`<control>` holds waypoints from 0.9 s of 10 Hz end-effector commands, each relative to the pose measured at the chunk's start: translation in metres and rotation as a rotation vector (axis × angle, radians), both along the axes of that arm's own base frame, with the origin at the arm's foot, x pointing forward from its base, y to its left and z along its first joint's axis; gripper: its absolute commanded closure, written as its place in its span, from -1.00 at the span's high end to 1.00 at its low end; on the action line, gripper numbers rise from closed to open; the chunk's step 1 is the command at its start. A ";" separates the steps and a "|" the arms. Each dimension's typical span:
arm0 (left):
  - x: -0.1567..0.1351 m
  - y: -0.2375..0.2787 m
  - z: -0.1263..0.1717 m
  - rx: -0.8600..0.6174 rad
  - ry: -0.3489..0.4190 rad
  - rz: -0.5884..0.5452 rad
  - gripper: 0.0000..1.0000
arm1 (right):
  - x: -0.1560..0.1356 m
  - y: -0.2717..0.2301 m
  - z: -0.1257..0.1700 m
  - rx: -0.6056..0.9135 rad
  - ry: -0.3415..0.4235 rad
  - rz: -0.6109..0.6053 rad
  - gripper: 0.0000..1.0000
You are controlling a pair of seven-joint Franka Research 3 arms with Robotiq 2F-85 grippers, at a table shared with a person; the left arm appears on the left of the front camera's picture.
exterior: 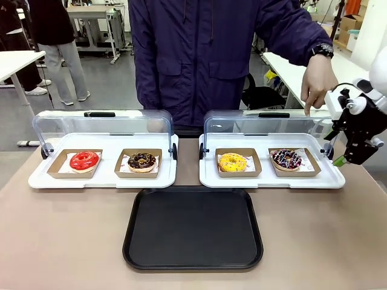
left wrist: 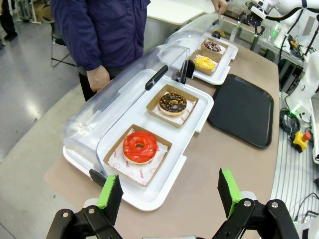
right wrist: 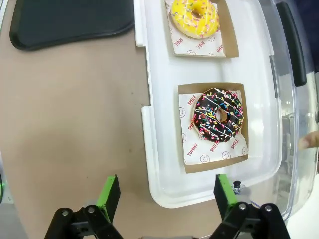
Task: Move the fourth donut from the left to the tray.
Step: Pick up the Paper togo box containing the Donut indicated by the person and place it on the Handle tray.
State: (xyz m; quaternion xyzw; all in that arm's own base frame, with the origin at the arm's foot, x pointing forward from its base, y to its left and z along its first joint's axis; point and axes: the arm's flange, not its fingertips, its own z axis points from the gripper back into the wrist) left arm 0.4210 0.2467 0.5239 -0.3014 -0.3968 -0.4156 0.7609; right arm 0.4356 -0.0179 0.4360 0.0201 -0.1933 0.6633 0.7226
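The fourth donut from the left [exterior: 286, 159] [right wrist: 218, 115] [left wrist: 213, 46] has dark chocolate glaze, white drizzle and coloured sprinkles. It lies in a brown cardboard holder on the right white tray [exterior: 270, 179]. The black tray [exterior: 193, 228] [left wrist: 241, 109] [right wrist: 70, 22] lies flat at the table's front middle. My right gripper [exterior: 342, 158] [right wrist: 167, 196] hovers open just off the right end of that white tray, short of the donut. My left gripper [left wrist: 168, 192] is open above the table near the left white tray [left wrist: 149, 189].
A yellow donut [exterior: 233, 162] shares the right white tray. A red donut [exterior: 84, 161] and a crumb-topped chocolate donut [exterior: 142, 161] sit on the left tray [exterior: 103, 178]. Both clear lids are raised. The person's hand [exterior: 317, 83] rests on the right lid's far edge.
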 end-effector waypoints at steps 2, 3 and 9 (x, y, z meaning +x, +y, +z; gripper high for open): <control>-0.002 0.000 0.002 -0.003 -0.003 -0.003 1.00 | 0.000 0.000 0.000 0.000 0.000 0.000 1.00; -0.002 0.000 0.002 -0.003 -0.003 -0.003 1.00 | 0.006 0.013 -0.014 -0.018 -0.006 0.010 1.00; -0.002 0.000 0.002 -0.003 -0.003 -0.003 1.00 | 0.022 0.021 -0.059 -0.091 -0.048 -0.004 1.00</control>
